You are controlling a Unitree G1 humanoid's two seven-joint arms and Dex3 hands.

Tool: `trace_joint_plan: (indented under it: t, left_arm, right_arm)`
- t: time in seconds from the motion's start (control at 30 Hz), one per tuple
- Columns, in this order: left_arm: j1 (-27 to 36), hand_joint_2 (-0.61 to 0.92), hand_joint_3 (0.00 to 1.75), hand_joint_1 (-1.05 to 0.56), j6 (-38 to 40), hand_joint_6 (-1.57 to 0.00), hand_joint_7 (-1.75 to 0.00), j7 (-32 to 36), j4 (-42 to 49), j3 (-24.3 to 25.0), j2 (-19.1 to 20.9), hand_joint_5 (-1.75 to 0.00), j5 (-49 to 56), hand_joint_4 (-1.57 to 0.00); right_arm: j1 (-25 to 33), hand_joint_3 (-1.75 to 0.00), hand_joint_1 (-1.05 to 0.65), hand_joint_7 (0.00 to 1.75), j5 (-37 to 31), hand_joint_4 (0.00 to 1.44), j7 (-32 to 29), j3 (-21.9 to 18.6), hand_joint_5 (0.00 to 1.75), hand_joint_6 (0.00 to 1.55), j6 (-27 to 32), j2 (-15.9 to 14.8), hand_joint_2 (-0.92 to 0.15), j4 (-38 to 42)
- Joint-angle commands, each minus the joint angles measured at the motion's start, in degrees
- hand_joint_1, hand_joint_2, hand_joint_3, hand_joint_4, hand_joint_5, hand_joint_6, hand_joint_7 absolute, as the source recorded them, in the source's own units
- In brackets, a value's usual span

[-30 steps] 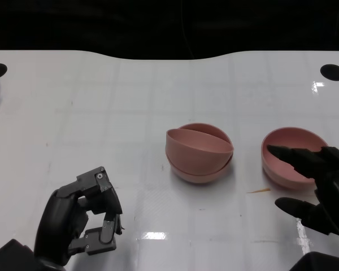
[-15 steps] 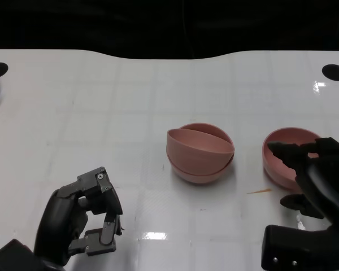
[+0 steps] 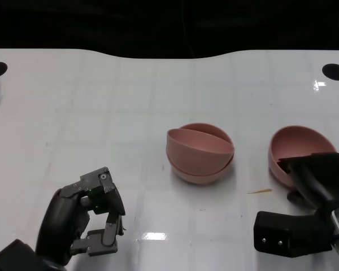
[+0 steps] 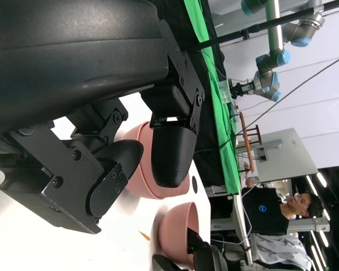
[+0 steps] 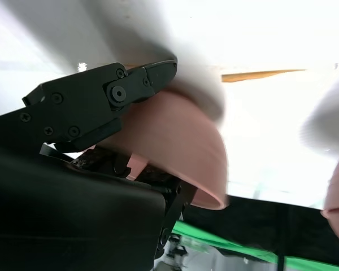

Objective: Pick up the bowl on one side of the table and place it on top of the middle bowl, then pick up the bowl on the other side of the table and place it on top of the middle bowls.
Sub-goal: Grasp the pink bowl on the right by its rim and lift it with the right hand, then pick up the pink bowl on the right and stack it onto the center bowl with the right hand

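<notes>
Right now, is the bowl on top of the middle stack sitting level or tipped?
Tipped. The top bowl leans in the bottom bowl, its rim higher at left.

side bowl (image 3: pixel 294 148) right of the stacked middle bowls (image 3: pixel 199 152) (well apart).

You find no text, no label, no brand, no number that can be read in any view.

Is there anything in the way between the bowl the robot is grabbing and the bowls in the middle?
Nothing visible blocks it. Between the right bowl and the stacked middle bowls lies bare table; a small orange sliver lies nearer the robot, off that path.
</notes>
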Motion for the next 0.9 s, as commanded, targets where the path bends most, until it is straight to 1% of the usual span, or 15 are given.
trace_joint_plan:
  t: [0.03, 0.07, 0.1, 0.2, 0.27, 0.4, 0.5, 0.57, 0.6, 0.63, 0.67, 0.7, 0.77, 0.83, 0.9]
  left_arm:
    - [0.65, 0.38, 1.48, -0.03, 0.57, -0.77, -1.67, -0.34, -1.0, 0.47, 0.56, -1.75, 0.21, -0.93]
    - [0.75, 0.39, 1.47, -0.02, 1.18, -0.78, -1.67, -0.58, -1.32, 0.37, 0.49, -1.75, -0.19, -0.93]
    - [0.82, 0.39, 1.47, -0.01, 1.63, -0.78, -1.66, -0.75, -1.56, 0.31, 0.44, -1.75, -0.47, -0.93]
    - [0.66, 0.4, 1.47, 0.01, 1.44, -0.79, -1.66, -0.88, -1.27, 0.27, 0.48, -1.75, -0.31, -0.93]
    - [0.46, 0.4, 1.47, 0.01, 0.9, -0.79, -1.65, -0.88, -0.85, 0.27, 0.54, -1.75, 0.02, -0.93]
    - [0.46, 0.4, 1.47, 0.02, 1.43, -0.79, -1.64, -1.63, -1.06, 0.2, 0.46, -1.75, -0.81, -0.93]
    - [0.36, 0.4, 1.48, 0.02, 1.22, -0.8, -1.64, -1.8, -0.78, 0.38, 0.37, -1.75, -0.54, -0.93]
    - [0.14, 0.4, 1.48, 0.02, 0.62, -0.79, -1.63, -2.12, -0.24, 0.46, 0.38, -1.75, -0.54, -0.92]
    - [0.05, 0.4, 1.48, 0.02, 0.32, -0.79, -1.63, -2.2, -0.01, 0.52, 0.38, -1.75, -0.44, -0.92]
    - [0.08, 0.4, 1.48, 0.02, 0.4, -0.79, -1.63, -2.0, -0.07, 0.56, 0.36, -1.75, -0.22, -0.92]
    - [0.1, 0.4, 1.48, 0.02, 0.53, -0.79, -1.63, -1.8, -0.12, 0.6, 0.34, -1.75, -0.03, -0.92]
    - [0.16, 0.4, 1.48, 0.01, 0.8, -0.79, -1.62, -1.69, -0.26, 0.61, 0.33, -1.75, 0.03, -0.92]
    - [0.14, 0.4, 1.48, 0.01, 0.89, -0.8, -1.62, -1.7, -0.25, 0.62, 0.28, -1.75, -0.01, -0.92]
    - [0.18, 0.4, 1.48, 0.02, 1.18, -0.8, -1.62, -1.66, -0.35, 0.6, 0.24, -1.75, -0.03, -0.92]
    - [0.25, 0.4, 1.48, 0.02, 1.4, -0.8, -1.62, -1.5, -0.55, 0.56, 0.25, -1.75, 0.19, -0.92]
  right_arm:
    - [-1.34, 0.0, -0.21, 0.12, 1.8, 0.88, -5.85, 1.11, 1.54, 1.29, -4.41, -1.93, -0.81, 3.03]
    - [-1.65, 0.0, -0.19, 0.55, 2.1, 0.89, -7.39, 1.44, 1.66, 1.15, -5.76, -2.2, -0.83, 3.37]
    - [-1.92, 0.0, -0.19, 0.86, 2.32, 0.9, -8.39, 1.73, 1.7, 1.01, -6.64, -2.42, -0.84, 3.71]
    - [-2.83, -0.02, -0.19, 1.35, 2.54, 0.89, -10.57, 2.41, 1.74, 0.8, -7.99, -3.11, -0.88, 3.09]
    - [-3.45, -0.02, -0.18, 1.53, 3.09, 0.9, -12.44, 2.24, 1.75, 0.75, -9.33, -3.41, -0.88, 1.97]
    - [-5.02, -0.02, -0.14, 1.63, 4.11, 0.94, -15.83, 1.38, 1.75, 0.75, -12.08, -3.72, -0.88, -1.55]
    - [-6.02, -0.05, -0.15, 1.7, 5.26, 0.95, -14.82, 0.83, 1.75, 0.72, -12.96, -3.53, -0.9, -5.49]
    - [-6.7, -0.06, -0.14, 1.68, 5.85, 0.97, -13.84, 0.82, 1.75, 0.74, -13.28, -3.25, -0.9, -7.77]
    - [-6.98, -0.09, -0.13, 1.57, 6.11, 0.98, -13.44, 0.88, 1.75, 0.79, -13.42, -3.12, -0.88, -8.62]
    - [-7.37, -0.21, -0.13, 1.47, 6.47, 0.98, -12.84, 0.97, 1.75, 0.84, -13.59, -2.82, -0.81, -9.46]
    - [-7.71, -0.56, -0.12, 1.44, 6.84, 0.98, -12.13, 1.04, 1.75, 0.85, -13.7, -2.52, -0.62, -10.14]
    - [-8.13, -0.85, -0.13, 1.43, 7.05, 0.97, -11.49, 1.19, 1.75, 0.85, -13.85, -2.27, -0.46, -10.57]
    - [-9.17, -1.02, -0.13, 1.45, 7.49, 0.97, -10.78, 1.57, 1.75, 0.85, -14.61, -1.59, -0.37, -10.38]
    - [-10.33, -1.08, -0.14, 1.59, 8.29, 0.98, -10.84, 1.93, 1.75, 0.81, -16.21, -0.69, -0.32, -9.2]
    - [-11.29, -1.14, -0.14, 1.63, 9.53, 0.99, -10.1, 2.14, 1.75, 0.8, -17.86, 0.13, -0.29, -8.17]
